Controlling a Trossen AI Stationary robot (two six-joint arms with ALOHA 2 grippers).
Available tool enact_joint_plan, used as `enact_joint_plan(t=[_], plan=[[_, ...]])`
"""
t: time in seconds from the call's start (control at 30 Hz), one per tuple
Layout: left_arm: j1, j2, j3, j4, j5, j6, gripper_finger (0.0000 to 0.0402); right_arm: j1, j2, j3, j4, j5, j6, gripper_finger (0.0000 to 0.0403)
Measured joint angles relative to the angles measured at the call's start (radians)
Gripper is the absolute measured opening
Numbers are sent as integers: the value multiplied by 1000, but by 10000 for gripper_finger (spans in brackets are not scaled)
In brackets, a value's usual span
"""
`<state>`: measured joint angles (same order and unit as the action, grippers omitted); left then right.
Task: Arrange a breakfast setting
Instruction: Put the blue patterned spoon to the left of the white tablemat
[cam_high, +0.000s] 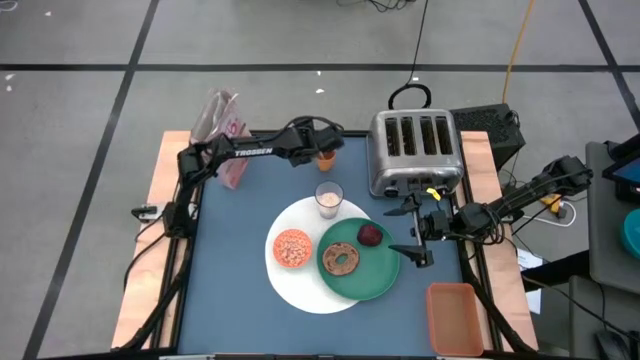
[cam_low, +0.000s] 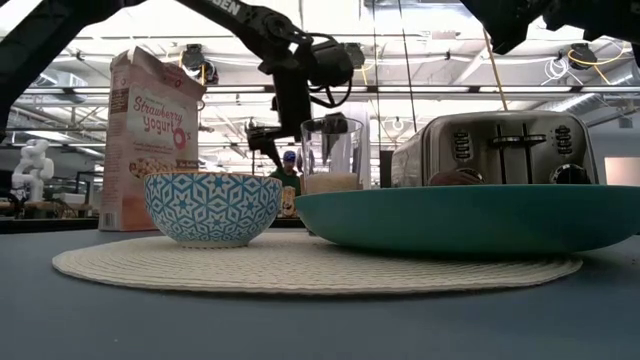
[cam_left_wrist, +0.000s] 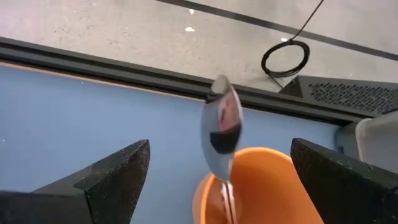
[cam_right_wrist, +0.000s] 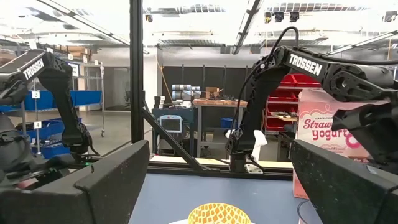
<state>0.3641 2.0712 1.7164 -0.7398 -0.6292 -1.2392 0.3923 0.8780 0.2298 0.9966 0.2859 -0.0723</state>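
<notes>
Breakfast setting pieces mostly sit together at the counter's middle: your large white round placemat (cam_high: 300, 283) carries the small cereal bowl (cam_high: 292, 248) on its left, filled with pinkish cereal, and the green round plate (cam_high: 378, 279) on its right, which holds the brown bagel (cam_high: 341, 259) and the dark red fruit (cam_high: 371, 234). The milk glass (cam_high: 329, 200) stands just beyond them, milk low in it. Farther back, the orange cup (cam_left_wrist: 261, 186) holds the silver spoon (cam_left_wrist: 221, 132) upright, and your left pincer (cam_left_wrist: 219, 180) hangs over it with both fingers spread wide, one on each side, gripping nothing. Your right pincer (cam_high: 414, 228) waits, also wide and empty, near the fruit and in front of the silver toaster (cam_high: 415, 150). The risk, I judge: closing on the spoon's slick bowl instead of its handle could let it slip, or tip the light cup over. The pink cereal box (cam_high: 222, 135) stands far left.
</notes>
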Motion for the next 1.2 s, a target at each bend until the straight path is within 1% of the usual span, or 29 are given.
enact_joint_plan(t=[0.57,0.63,0.83,0.9,1.0,1.2], plan=[[8,0,0,-3,0,1,386,0,0,0,0,0,0,384],[7,0,0,-3,0,2,372,0,0,0,0,0,0,384],[7,0,0,-3,0,6,304,0,0,0,0,0,0,384],[7,0,0,-3,0,6,287,0,0,0,0,0,0,384],[7,0,0,-3,1,6,275,0,0,0,0,0,0,384],[7,0,0,-3,1,0,273,0,0,0,0,0,0,384]])
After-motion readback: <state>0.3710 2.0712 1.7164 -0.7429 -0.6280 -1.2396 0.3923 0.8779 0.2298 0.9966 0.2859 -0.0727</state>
